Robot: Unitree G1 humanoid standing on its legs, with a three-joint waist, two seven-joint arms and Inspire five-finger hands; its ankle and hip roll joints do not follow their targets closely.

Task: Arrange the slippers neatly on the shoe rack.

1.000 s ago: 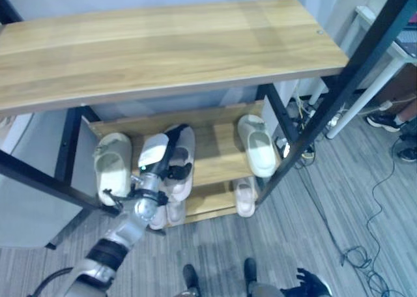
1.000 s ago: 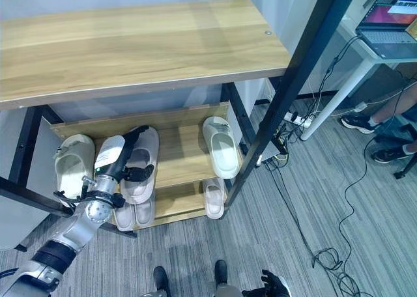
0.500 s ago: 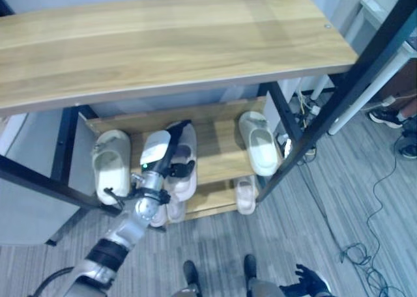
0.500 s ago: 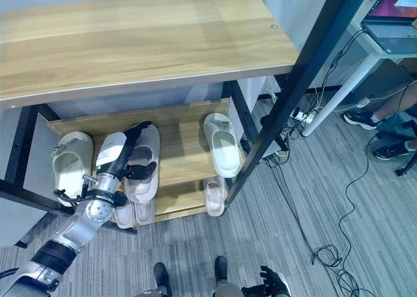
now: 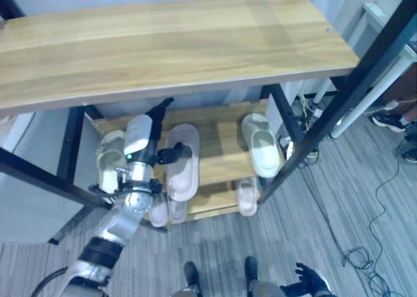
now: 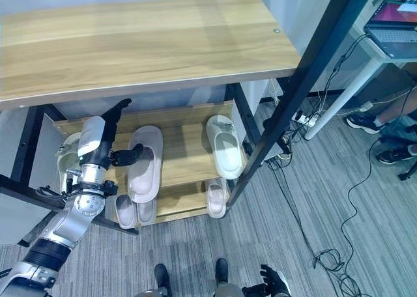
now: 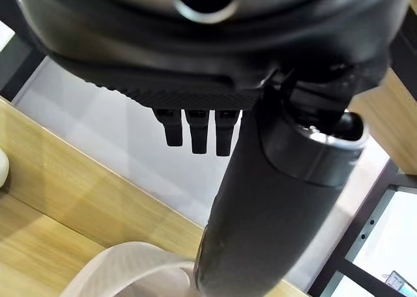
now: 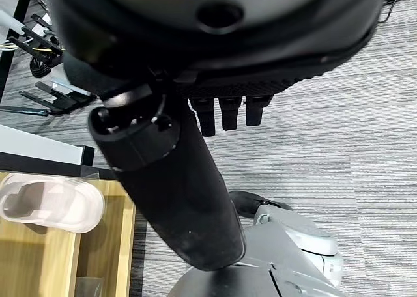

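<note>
**Q:** Rack first, then downward in size. What stands where?

**Me:** Shoe rack (image 5: 195,46) of black frame and wooden boards; its broad top board is bare. On the middle shelf (image 6: 186,155) lie three slippers. A pale green slipper (image 6: 67,159) sits at the far left, partly behind my arm. A pinkish slipper (image 6: 144,163) lies near the middle, toe inward. Another pale green slipper (image 6: 225,146) sits at the right end, well apart from its mate. On the bottom shelf I see more small slippers (image 6: 215,196).

**Q:** And your hands?

**Me:** My left hand (image 6: 104,139) is raised over the middle shelf, fingers straight and relaxed, thumb reaching toward the pinkish slipper's edge; it grips nothing. Whether the thumb touches, I cannot tell. My right hand (image 8: 225,111) hangs over the carpeted floor (image 8: 339,141), fingers loose, empty.

**Q:** How far along?

**Me:** By my judgement, partly done. Every slipper I see is on the rack, but the green pair is split by the pink one, so pairing and squaring them up remains.
</note>
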